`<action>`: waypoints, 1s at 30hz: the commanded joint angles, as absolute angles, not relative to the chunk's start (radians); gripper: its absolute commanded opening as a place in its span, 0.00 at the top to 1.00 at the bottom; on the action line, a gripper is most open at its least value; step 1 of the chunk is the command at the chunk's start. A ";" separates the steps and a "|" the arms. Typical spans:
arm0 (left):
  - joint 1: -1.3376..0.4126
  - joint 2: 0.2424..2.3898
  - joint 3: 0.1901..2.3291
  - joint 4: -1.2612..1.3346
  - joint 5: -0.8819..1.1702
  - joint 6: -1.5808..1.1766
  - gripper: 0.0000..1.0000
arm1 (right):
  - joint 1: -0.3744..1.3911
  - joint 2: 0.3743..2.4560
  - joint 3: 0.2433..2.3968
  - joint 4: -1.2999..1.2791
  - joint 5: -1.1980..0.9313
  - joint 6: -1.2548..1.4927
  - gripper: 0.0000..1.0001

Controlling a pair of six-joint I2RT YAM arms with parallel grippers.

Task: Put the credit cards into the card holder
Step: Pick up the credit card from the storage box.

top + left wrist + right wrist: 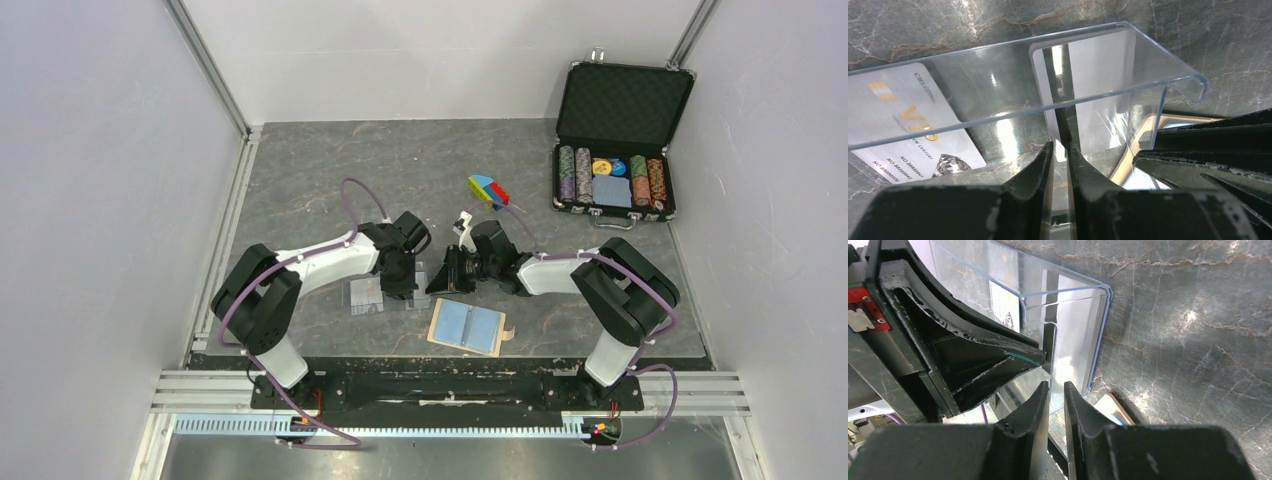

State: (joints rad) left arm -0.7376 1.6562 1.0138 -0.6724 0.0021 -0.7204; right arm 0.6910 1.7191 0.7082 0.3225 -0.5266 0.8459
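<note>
Left wrist view: my left gripper has its fingers nearly together on a thin pale edge. I cannot tell whether it is the striped credit card or the clear acrylic tray. The VIP credit card shows through the tray. My right gripper pinches the tray's wall. The card holder lies open nearby, toward my bases.

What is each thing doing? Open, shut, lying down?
card holder: open, lying flat.
poker chip case: lid up.
flat credit card: lying face up.
striped credit card: lying stripe side up.
left gripper: shut on striped credit card.
right gripper: shut on clear stand.
</note>
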 commanded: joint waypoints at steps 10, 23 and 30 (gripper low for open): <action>-0.760 1.613 1.123 -0.684 -0.043 -0.696 0.80 | 0.702 1.698 0.692 0.306 -0.535 0.834 0.83; -0.765 1.594 1.117 -0.644 -0.012 -0.717 0.80 | 0.703 1.700 0.698 0.297 -0.534 0.827 0.83; -0.771 1.607 1.114 -0.633 -0.005 -0.720 0.80 | 0.702 1.703 0.703 0.294 -0.535 0.825 0.83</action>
